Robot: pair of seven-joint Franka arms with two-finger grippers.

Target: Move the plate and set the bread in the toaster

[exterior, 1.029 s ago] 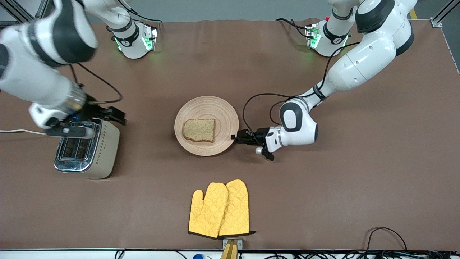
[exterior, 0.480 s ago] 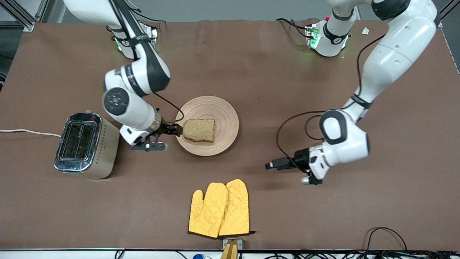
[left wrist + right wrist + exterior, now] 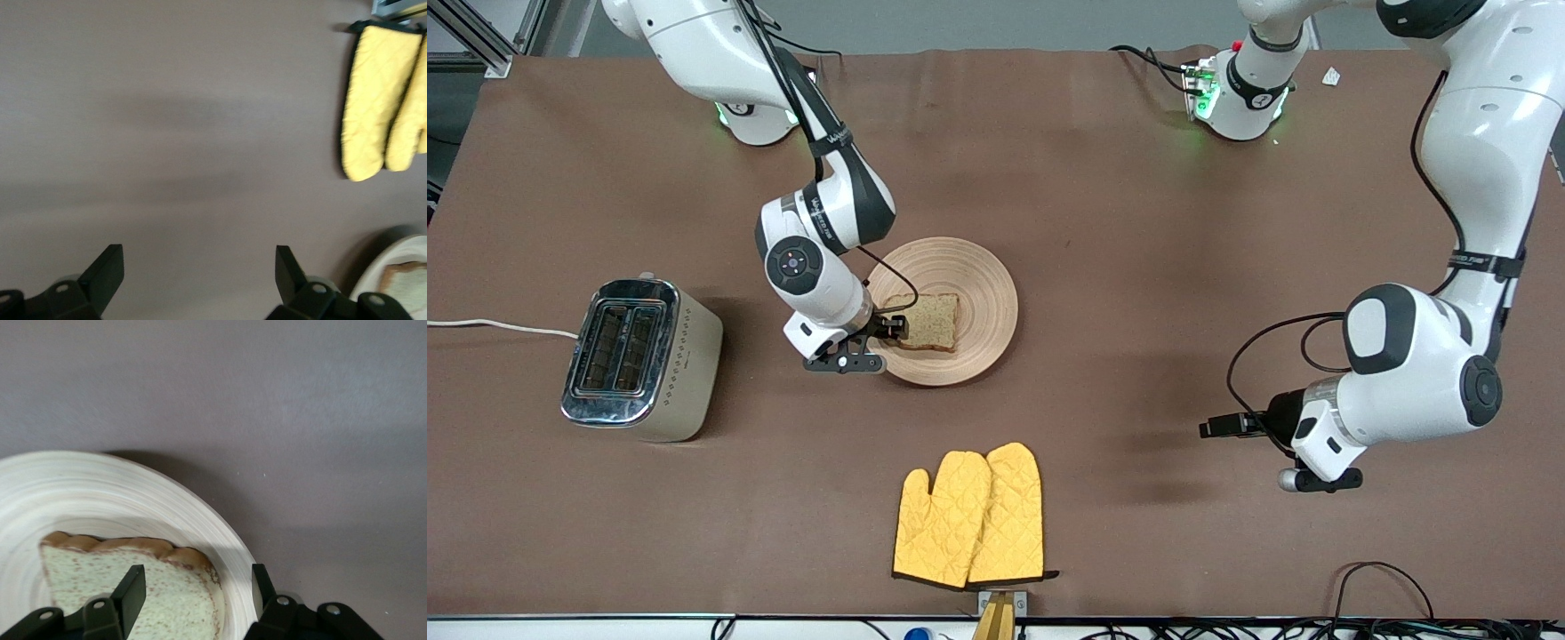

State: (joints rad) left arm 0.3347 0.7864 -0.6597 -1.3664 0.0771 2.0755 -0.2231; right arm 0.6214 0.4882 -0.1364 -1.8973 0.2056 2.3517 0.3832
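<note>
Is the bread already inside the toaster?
No, the bread lies flat on the plate, and both slots of the toaster look empty.

1. My bench (image 3: 1138, 267) wears a matt brown covering, faintly creased along the edge by the arm bases.
2. The plate (image 3: 978, 276) looks like pale wood, smooth, with fine turned rings.
3. The bread (image 3: 929, 320) is rough and grainy, with a darker crust.
4. The toaster (image 3: 640, 356) has a glossy chrome top and matt cream sides with a dotted pattern.
5. The mitts (image 3: 969, 516) are quilted yellow cloth, dark-trimmed.
6. My arm shells are glossy white plastic; my right tool (image 3: 193, 600) has matt black fingers.
</note>
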